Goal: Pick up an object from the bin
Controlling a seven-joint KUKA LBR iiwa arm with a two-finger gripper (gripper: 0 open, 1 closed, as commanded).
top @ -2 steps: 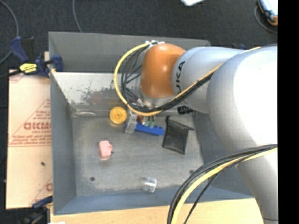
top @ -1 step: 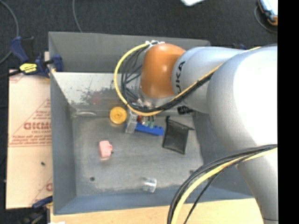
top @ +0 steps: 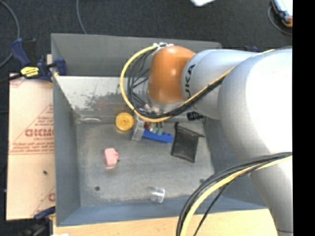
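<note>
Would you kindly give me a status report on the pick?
Pincer low over left end of blue bar. Yellow disc close beside. Black pad, pink block apart.

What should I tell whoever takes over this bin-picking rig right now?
Gripper: low at the back of the bin, between the yellow round piece and the blue flat piece; a grasp cannot be seen.
Other things: black square pad beside the blue piece, pink block on the floor's left half, small clear piece near the front wall.
Done: nothing visibly lifted.
Left: grasp one thing and raise it out.
</note>
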